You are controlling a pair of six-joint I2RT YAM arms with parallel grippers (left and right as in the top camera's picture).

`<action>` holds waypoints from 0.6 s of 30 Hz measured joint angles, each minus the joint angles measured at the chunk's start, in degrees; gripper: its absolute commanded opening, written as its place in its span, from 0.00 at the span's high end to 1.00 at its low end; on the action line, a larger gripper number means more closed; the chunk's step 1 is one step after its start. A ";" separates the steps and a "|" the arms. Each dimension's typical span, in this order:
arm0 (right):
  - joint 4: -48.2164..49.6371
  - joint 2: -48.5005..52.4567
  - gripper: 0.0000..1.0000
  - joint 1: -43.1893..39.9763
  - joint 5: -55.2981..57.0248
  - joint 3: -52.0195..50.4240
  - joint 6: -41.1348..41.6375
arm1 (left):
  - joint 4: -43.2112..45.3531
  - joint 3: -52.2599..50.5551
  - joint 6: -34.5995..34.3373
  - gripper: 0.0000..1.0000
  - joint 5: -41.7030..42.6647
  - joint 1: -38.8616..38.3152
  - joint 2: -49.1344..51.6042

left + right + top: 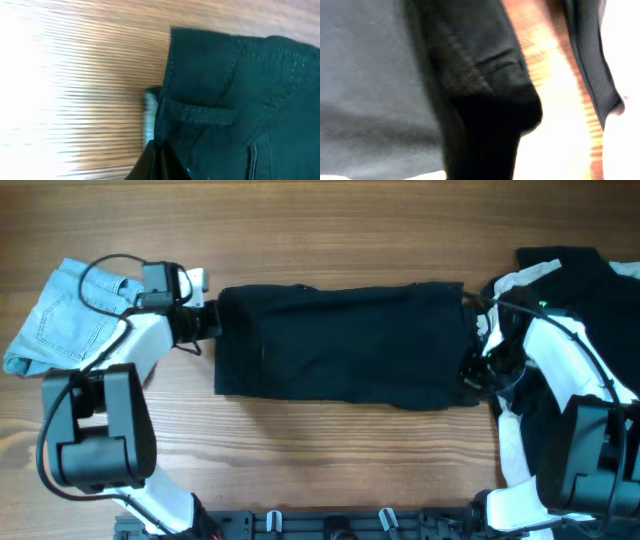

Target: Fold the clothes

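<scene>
Tabletop (330,240) carries black shorts (340,345) centrally between left gripper (208,320) and right gripper (478,370), the left one's jaws shut, the right one's state untellable, and uneven tugs could skew the fold.

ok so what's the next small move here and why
Probably open, then close both grippers on the ends of the black shorts and lift slightly. The shorts lie spread flat, the left gripper sits at their left edge and the right gripper at their right edge, so both seem placed to grip for a fold. The left is already shut; whether the right is too is unclear.
</scene>
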 measured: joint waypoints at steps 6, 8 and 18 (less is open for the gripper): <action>0.17 -0.11 0.49 0.00 2.64 -1.68 1.99 | -1.75 0.00 -0.85 0.26 -0.48 1.18 -1.92; 0.26 -2.67 0.55 0.00 0.92 -0.17 -0.87 | -7.56 0.72 -0.92 0.20 -0.59 1.22 -6.21; 25.35 -6.34 0.88 7.98 -14.93 3.41 -3.85 | -18.80 -1.09 -4.94 0.96 7.89 -8.55 -12.44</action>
